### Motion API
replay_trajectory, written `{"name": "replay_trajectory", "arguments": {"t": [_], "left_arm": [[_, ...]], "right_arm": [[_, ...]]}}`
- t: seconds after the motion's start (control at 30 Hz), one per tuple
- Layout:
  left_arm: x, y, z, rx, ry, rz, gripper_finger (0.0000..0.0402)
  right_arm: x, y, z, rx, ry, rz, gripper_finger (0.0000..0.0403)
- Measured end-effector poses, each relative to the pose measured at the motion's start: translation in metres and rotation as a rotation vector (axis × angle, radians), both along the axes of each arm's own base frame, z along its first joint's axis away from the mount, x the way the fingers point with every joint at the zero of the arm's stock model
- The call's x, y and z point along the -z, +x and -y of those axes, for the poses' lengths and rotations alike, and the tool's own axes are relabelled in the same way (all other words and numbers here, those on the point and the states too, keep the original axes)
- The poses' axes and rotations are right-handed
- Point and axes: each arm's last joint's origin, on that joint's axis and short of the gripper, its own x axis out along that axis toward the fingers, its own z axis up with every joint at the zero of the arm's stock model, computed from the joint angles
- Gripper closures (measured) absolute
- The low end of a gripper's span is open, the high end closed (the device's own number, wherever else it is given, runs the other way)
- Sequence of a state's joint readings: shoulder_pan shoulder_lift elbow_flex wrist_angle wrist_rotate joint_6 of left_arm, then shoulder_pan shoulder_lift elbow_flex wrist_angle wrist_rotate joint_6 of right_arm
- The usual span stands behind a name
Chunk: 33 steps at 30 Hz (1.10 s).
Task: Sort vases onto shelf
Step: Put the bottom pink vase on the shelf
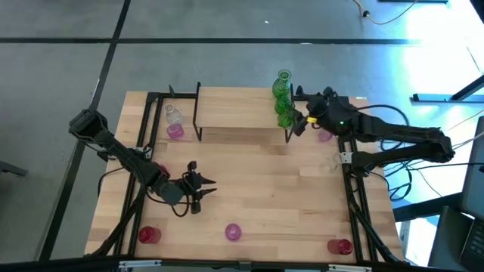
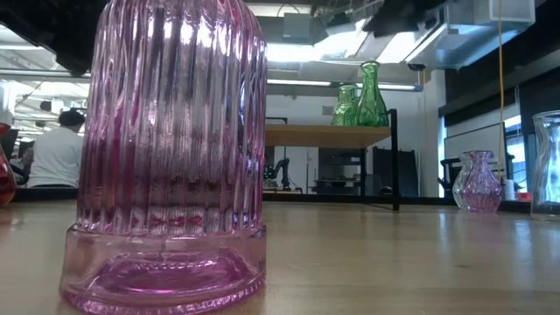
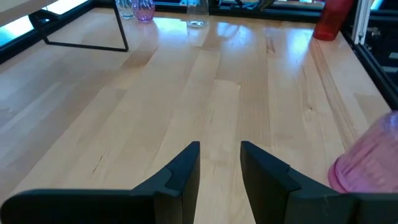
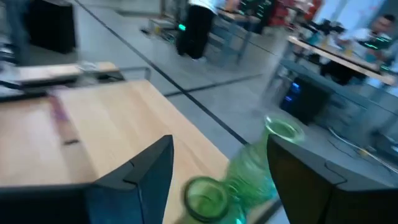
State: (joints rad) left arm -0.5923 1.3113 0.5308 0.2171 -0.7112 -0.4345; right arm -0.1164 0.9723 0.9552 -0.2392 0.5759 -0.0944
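We see three translucent green glass bottle vases on the pale light-wood shelf with black metal legs. Close to us stands a pink, vertically ribbed glass vase; red glass vases sit near the table's front corners.

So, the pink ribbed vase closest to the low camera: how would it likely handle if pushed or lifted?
The pink ribbed vase looks like glass, so probably rigid and breakable. Its foot flares wide and sits flat on the table, so a low push would more likely slide it than tip it. The vertical ribs may help a grip.
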Motion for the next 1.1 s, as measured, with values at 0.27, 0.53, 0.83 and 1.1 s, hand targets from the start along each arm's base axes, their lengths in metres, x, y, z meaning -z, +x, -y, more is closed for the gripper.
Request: {"name": "replay_trajectory", "arguments": {"t": [0.27, 0.53, 0.83, 1.1], "left_arm": [[-0.003, 0.006, -0.008, -0.055, -0.01, 0.038, 0.0294], [-0.011, 0.021, -0.023, 0.012, -0.09, 0.05, 0.0266], [-0.041, 0.055, -0.01, 0.192, -0.118, 0.0, 0.0232], [-0.063, 0.101, 0.017, 0.255, -0.117, -0.197, 0.0235]], "right_arm": [[0.006, 0.008, -0.056, -0.429, 0.07, -0.001, 0.0164], [0.066, 0.017, -0.117, -0.624, 0.116, -0.182, 0.0165], [0.104, 0.027, -0.15, -0.708, 0.089, -0.242, 0.0165], [0.118, 0.035, -0.155, -0.711, 0.069, -0.294, 0.0165]]}}
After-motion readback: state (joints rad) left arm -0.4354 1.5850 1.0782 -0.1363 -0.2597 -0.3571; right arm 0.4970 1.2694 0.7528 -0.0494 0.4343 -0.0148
